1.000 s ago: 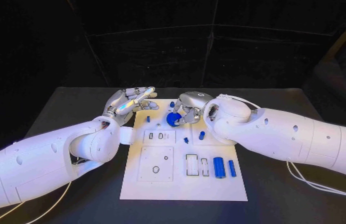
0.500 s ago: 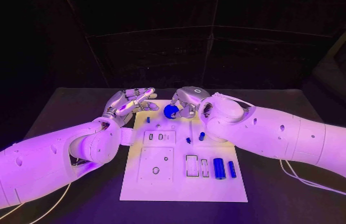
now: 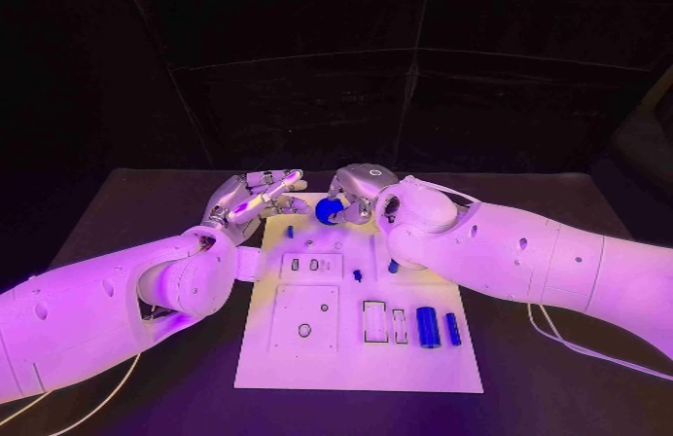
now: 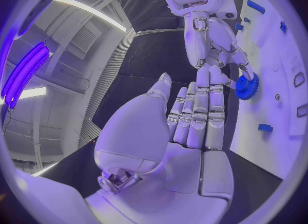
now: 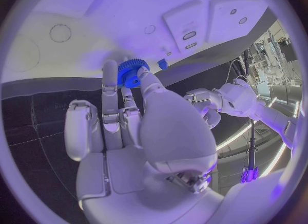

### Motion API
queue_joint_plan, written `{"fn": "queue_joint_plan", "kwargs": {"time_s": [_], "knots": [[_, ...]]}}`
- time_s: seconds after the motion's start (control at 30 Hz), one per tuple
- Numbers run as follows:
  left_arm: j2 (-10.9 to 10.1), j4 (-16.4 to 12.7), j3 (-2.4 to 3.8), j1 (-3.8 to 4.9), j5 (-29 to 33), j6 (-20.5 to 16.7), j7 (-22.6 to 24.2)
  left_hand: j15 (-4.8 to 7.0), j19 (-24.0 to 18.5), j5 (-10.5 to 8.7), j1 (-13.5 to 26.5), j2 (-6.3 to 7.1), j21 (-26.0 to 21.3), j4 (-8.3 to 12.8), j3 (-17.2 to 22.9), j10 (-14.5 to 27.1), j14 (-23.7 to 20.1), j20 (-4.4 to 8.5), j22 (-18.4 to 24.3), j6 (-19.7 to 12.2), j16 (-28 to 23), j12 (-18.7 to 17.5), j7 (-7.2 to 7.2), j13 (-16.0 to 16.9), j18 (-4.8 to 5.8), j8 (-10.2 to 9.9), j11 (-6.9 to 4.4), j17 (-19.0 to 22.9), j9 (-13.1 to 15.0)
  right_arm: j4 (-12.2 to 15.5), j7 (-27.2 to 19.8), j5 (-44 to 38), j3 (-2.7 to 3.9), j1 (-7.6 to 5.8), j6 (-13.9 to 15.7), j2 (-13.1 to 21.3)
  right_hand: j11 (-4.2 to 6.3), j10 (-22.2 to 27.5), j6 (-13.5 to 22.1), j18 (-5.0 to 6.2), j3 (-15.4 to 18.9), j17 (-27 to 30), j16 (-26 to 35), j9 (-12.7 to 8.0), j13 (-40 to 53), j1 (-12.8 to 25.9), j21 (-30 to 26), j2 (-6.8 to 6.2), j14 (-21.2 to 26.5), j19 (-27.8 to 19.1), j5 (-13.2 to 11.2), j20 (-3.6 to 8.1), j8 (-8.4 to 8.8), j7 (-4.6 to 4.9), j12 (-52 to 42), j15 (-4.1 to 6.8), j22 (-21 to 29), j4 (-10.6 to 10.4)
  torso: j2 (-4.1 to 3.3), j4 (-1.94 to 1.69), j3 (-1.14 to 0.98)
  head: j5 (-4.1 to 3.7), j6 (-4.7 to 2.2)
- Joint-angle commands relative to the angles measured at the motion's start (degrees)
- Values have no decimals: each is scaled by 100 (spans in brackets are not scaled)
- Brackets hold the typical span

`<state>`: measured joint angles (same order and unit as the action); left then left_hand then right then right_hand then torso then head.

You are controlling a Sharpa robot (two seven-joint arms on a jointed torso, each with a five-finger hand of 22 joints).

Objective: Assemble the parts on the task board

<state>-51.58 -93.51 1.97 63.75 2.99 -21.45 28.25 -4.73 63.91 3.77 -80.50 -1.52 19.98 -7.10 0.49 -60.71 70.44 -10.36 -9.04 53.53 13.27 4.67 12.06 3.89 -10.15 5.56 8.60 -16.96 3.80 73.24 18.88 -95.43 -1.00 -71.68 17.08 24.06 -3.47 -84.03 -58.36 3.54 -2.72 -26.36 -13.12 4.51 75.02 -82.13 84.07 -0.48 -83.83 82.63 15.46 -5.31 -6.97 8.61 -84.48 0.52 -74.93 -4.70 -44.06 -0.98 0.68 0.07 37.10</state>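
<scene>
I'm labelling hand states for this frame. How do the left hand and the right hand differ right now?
The right hand pinches a blue gear in its fingers; the left hand holds nothing. The right hand's fingers close around the gear, while the left hand's fingers lie straight, side by side. The right hand is over the far end of the task board; the left hand is at its far left corner. Both are silver, on white arms.

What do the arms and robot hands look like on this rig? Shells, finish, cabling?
Both arms are bulky, glossy white rounded shells with small dark round holes along them and a ball-like wrist housing. Thin white cables loop off each arm near the table. The left robot hand and right robot hand are silver metal with segmented fingers; palm and finger pads look smooth white in the wrist views.
</scene>
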Motion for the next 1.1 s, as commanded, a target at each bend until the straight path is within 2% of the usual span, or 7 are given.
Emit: {"fn": "queue_joint_plan", "kwargs": {"time_s": [0.03, 0.47, 0.6, 0.8, 0.97, 1.1], "knots": [[10, -4, 7, 10, -27, 74, 22, 9, 11, 25, -14, -35, 35, 30, -11, 22, -4, -8, -9, 7, -20, -10, -1, -8, -21, -21, 0, -8, -3, -65, 44, -80, 3, -12, -210, -50, 21, -120, -73, -59, -56, -9, 39, -1, 862, 55, 22, -27, -157, 43, -28, 4, 4, -51, -20, 35, -73, 0, 1, 3, -4, 0, 6], [26, 7, 7, 10, -27, 76, 18, 6, 4, 24, -19, -46, 41, 47, -4, 27, -9, -8, -13, 6, -27, -23, 4, -9, -20, -31, 5, -31, -4, -254, 108, -84, 2, -8, -390, -179, 14, -106, -55, -61, -79, -9, 40, -12, 844, 82, 25, -47, -159, 47, -74, 3, 29, -41, -2, 32, -82, -4, 0, 9, -5, 1, 33], [27, 10, 7, 10, -27, 76, 17, 6, 4, 24, -19, -46, 41, 47, -4, 27, -9, -8, -13, 6, -27, -23, 4, -9, -20, -31, 5, -31, -4, -273, 131, -90, 2, -8, -379, -182, -6, -75, 23, -62, -98, -10, 41, -35, 806, 129, 25, -82, -163, 47, -112, -5, 88, -15, 33, 20, -83, -16, 3, 10, -4, -3, 36], [26, 10, 7, 10, -27, 75, 14, 6, 4, 24, -19, -46, 41, 47, -4, 27, -9, -8, -13, 6, -27, -23, 4, -9, -20, -31, 5, -31, -4, -285, 119, -86, 2, -8, -404, -191, -94, -3, 420, -64, -67, -15, 36, -85, 719, 301, 26, -206, -180, 47, -458, -59, 310, 84, 115, -44, -89, -73, 3, 9, -3, -3, 39], [23, 8, 7, 10, -27, 74, 13, 6, 4, 24, -19, -46, 41, 47, -4, 27, -9, -8, -13, 6, -27, -23, 4, -9, -20, -31, 5, -31, -4, -291, 129, -51, 2, -8, -524, -193, -126, 27, 547, -62, 23, -19, 31, -72, 686, 536, 25, -294, -187, 42, -580, -95, 324, 113, 146, -75, -85, -229, 3, 5, -2, -7, 42], [20, 8, 7, 10, -27, 74, 11, 6, 4, 24, -19, -46, 41, 47, -4, 27, -9, -8, -13, 6, -27, -23, 4, -9, -20, -31, 5, -31, -4, -286, 144, -24, 2, -8, -614, -180, -129, 31, 540, -61, 64, -22, 29, -61, 683, 647, 26, -327, -189, 42, -582, -103, 305, 111, 149, -80, -88, -325, 5, 10, -2, -4, 47]]}}
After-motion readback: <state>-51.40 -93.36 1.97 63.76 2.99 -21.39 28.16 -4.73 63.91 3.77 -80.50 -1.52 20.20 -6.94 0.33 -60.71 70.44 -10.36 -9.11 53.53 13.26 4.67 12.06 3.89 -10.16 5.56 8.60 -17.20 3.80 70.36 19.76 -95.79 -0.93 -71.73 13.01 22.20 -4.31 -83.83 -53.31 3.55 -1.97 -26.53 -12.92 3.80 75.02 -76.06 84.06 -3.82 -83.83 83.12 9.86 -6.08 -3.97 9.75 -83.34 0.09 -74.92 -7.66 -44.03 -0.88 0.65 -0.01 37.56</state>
